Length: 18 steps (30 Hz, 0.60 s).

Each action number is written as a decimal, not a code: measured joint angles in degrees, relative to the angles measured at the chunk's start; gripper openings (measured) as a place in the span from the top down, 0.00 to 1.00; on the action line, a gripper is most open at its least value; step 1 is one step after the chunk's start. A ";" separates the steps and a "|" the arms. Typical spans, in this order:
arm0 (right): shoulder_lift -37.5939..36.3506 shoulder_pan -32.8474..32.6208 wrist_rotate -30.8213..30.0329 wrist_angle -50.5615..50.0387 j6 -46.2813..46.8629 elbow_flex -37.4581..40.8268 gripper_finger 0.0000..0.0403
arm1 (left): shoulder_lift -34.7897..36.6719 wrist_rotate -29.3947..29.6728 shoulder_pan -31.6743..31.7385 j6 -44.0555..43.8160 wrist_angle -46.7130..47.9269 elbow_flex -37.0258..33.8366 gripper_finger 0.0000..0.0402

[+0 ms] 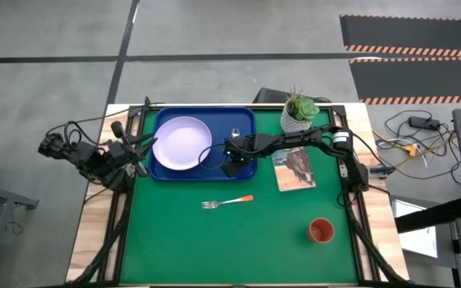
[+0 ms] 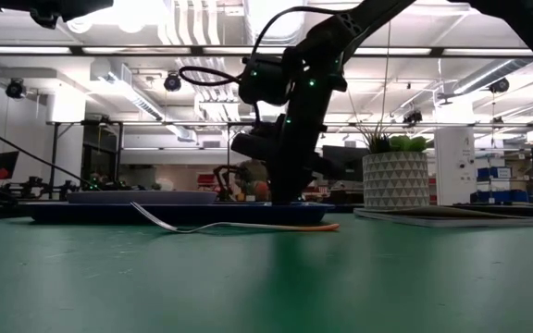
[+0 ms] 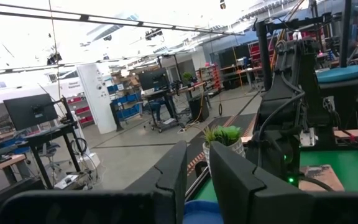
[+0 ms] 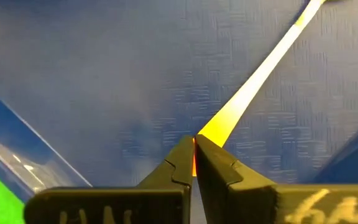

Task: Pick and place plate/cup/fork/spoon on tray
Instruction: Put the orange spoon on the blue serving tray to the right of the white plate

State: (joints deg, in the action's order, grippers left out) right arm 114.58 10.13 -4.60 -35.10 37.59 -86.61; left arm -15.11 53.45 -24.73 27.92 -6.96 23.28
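The blue tray [image 1: 242,120] lies at the table's far middle, and the lavender plate [image 1: 181,144] rests flat in its left half. My right gripper [image 1: 230,160] is low over the tray's right half, shut on the spoon [image 4: 253,84], whose orange handle shows in the right wrist view. The fork [image 1: 226,202] lies on the green mat near the middle, prongs to the left; it also shows in the low view [image 2: 229,225]. The orange-red cup [image 1: 320,231] stands upright at the near right. My left gripper [image 1: 141,150] waits at the tray's left edge, fingers a little apart, holding nothing. My right gripper pinches the spoon's orange handle [image 4: 211,132] between its two fingertips. The fingers point down at the tray floor [image 4: 104,74], in line with the handle, which runs away from them low over the tray. Whether the spoon's far end touches the tray, I cannot tell.
A white pot with a green plant [image 1: 298,114] stands at the far right, just beyond the right arm. A printed booklet [image 1: 293,168] lies to the right of the tray. Open green mat [image 1: 182,248] lies along the near side.
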 joint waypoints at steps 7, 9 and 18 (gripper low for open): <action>-0.81 2.75 2.38 2.59 -4.80 -0.02 0.98 | -0.01 -0.02 0.02 -0.11 -1.10 0.01 0.86; -0.99 4.74 4.66 3.79 -5.31 -0.04 0.98 | 0.00 -0.02 0.02 -0.42 -1.10 0.00 0.86; -1.09 9.69 6.10 9.25 -9.05 -0.09 0.98 | -0.67 -0.02 0.00 -0.56 -1.10 -0.42 0.86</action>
State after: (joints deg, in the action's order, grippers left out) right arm 113.49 19.82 1.50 -25.85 28.53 -86.70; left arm -15.79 53.43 -24.73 27.36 -8.05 22.85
